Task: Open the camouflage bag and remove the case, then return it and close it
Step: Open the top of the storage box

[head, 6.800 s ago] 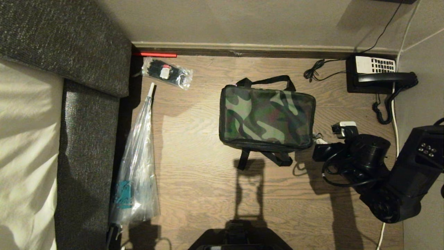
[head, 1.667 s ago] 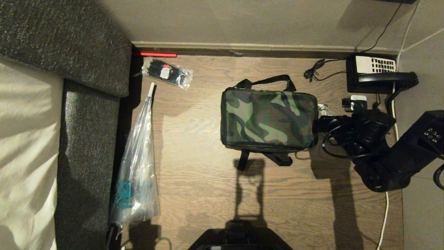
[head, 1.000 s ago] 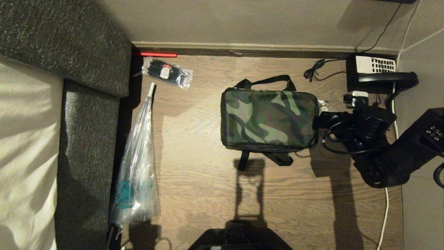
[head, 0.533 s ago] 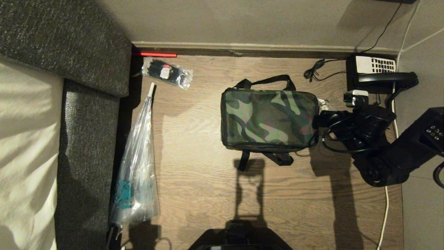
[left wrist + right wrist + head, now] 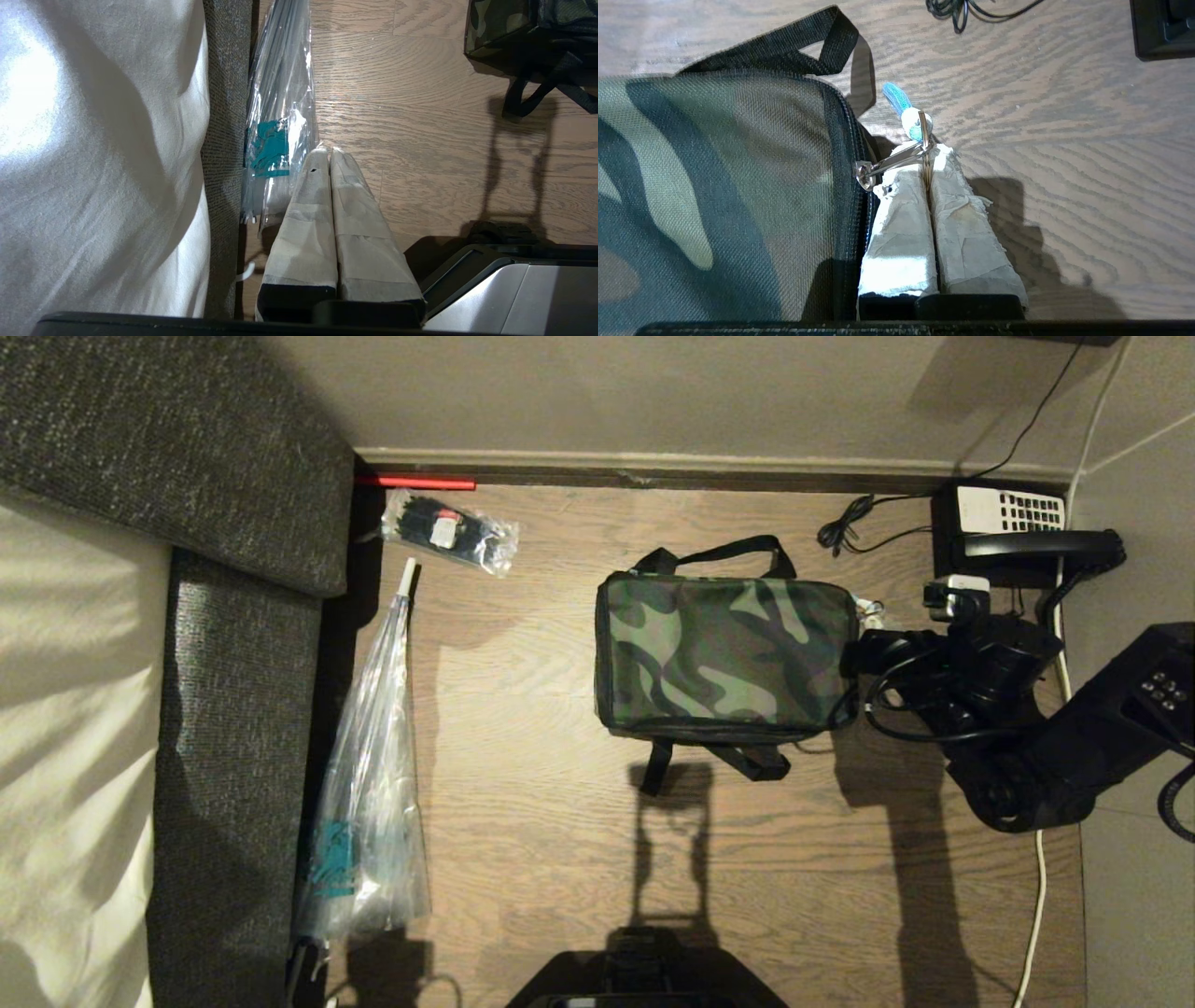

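The camouflage bag (image 5: 724, 653) lies flat on the wooden floor with its lid down and its black straps (image 5: 714, 553) spread out. My right gripper (image 5: 868, 614) is at the bag's far right corner. In the right wrist view it (image 5: 927, 154) is shut on a metal ring (image 5: 927, 161) that hangs from the silver zipper pull (image 5: 887, 164), and a blue-and-white tag (image 5: 909, 116) dangles from the ring. The case is hidden. My left gripper (image 5: 329, 151) is shut and empty, parked low beside the bed.
A black telephone (image 5: 1018, 532) and a coiled cable (image 5: 845, 532) sit by the wall to the right. A long clear plastic umbrella (image 5: 373, 765) and a small packet (image 5: 448, 532) lie left of the bag, next to the grey bed frame (image 5: 233, 709). A white cable (image 5: 1032, 915) runs along the right.
My right gripper has slid along the bag's right side from the near corner to the far corner with the ring in its grip. In the last second it only crept slightly farther.
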